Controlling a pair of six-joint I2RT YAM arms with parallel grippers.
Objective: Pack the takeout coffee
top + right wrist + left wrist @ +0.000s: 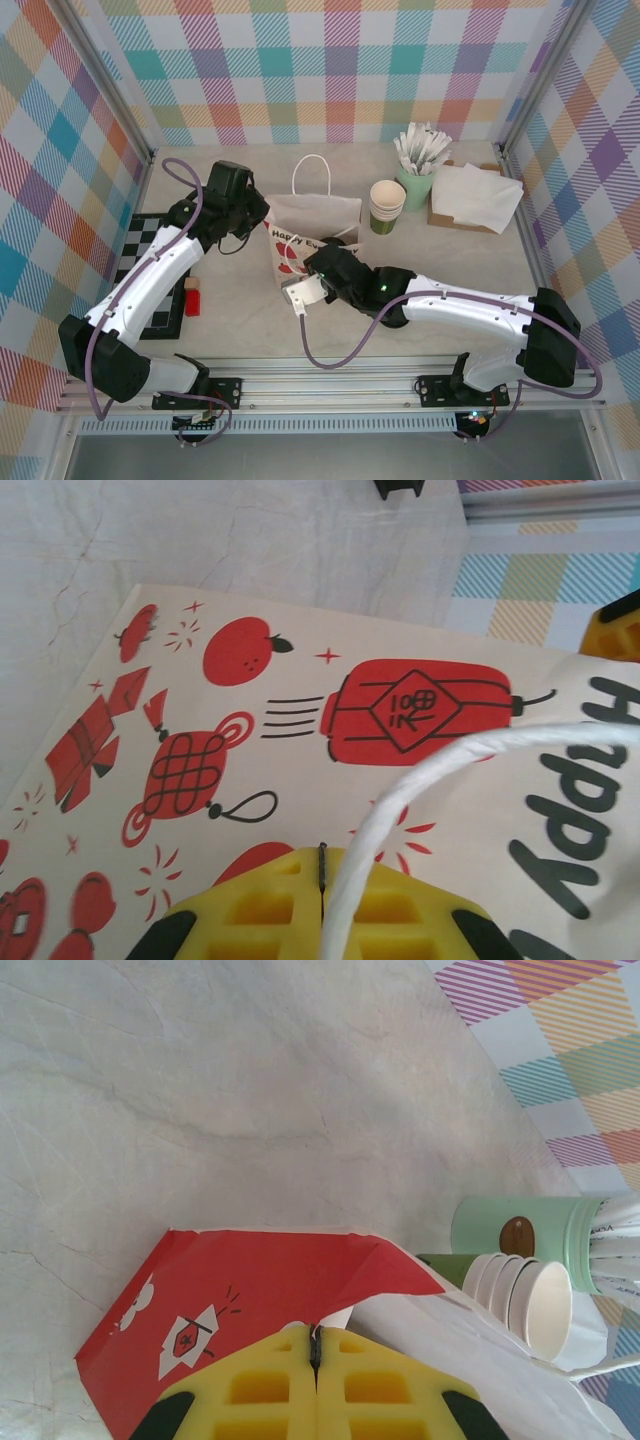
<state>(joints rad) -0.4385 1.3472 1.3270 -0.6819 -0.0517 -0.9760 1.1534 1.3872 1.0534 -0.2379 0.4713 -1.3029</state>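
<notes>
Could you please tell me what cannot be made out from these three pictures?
- Contents of the paper bag: in the top view its own wall and the right arm hide the inside.
- The white handle cord: in the right wrist view it runs off the lower edge beside the shut right gripper; gripped or merely lying across, I cannot tell.
- The stacked cups: in the left wrist view the bag hides their lower parts.

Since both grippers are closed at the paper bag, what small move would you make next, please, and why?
Probably ease the right gripper away from the left gripper, to spread the mouth of the paper bag. Both are shut: the left pinches the bag's edge by its red side fold, the right sits on the printed face with the white handle cord across its fingers.
</notes>
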